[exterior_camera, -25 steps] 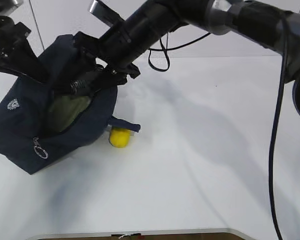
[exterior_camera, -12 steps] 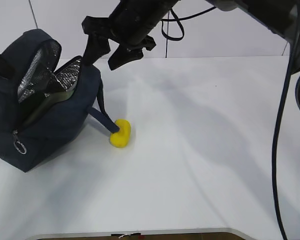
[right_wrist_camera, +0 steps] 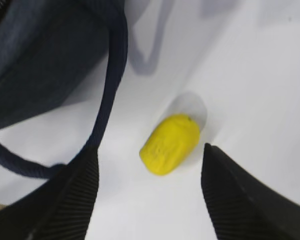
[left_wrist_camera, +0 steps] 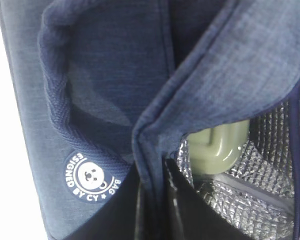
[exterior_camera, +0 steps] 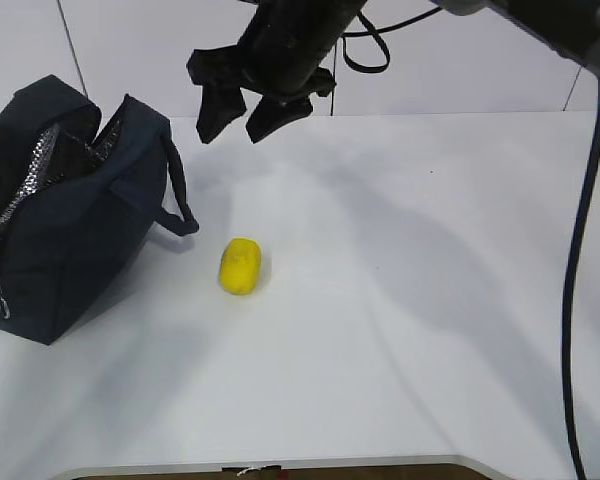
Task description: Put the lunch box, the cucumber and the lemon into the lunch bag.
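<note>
Right gripper, black, jaws spread wide, hangs at upper centre of the exterior view, above the white table. Left gripper pinches the edge of the dark navy fabric lunch bag, left of frame, open, silvery lining showing. Pale sage-green lidded lunch box sits inside. Small bright yellow oval lemon lies on the table just right of the bag's loop handle.

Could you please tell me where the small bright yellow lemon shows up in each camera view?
Exterior view: the small bright yellow lemon lies on the white table, lower left of centre, right of the dark navy fabric bag.
Left wrist view: not in it.
Right wrist view: lemon at centre, between the open fingers.
Shared landmark: the bag's loop handle.
</note>
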### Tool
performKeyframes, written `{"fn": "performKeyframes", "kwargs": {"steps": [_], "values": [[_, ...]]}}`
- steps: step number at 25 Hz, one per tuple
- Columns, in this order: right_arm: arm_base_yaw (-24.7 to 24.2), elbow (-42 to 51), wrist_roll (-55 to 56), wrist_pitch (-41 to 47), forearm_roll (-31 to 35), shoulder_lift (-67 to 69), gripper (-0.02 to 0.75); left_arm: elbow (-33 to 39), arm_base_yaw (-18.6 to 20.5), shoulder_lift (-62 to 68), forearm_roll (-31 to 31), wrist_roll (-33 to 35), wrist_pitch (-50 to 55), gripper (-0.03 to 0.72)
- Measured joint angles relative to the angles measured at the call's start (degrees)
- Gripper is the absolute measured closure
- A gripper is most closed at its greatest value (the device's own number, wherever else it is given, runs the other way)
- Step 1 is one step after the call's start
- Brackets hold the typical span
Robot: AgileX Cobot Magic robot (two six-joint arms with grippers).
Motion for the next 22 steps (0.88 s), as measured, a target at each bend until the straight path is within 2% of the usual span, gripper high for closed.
{"fn": "performKeyframes", "kwargs": {"steps": [8,13,16,18,22], "values": [[1.64,12.24,2.22,0.00,-4.71,-6.10,0.227,0.00,0.00,0.74,0.13,-0.23,0.00,0.679],[5.23,14.14,9.13,0.00,-9.50,-6.91,0.227,0.00,0.00,0.74,0.13,-0.23,0.00,0.679],[6.96,14.29,15.13,0.00,-14.60,-6.80,0.227,0.00,0.00,0.74,0.13,-0.23,0.00,0.679],[7.49,14.29,19.74,0.00,-18.49,-6.58,0.227,0.00,0.00,0.74,0.02,-0.23,0.00,0.679],[7.72,14.29,24.20,0.00,-21.09,-4.83,0.227,0.00,0.00,0.74,-0.08,-0.23,0.00,0.679]]}}
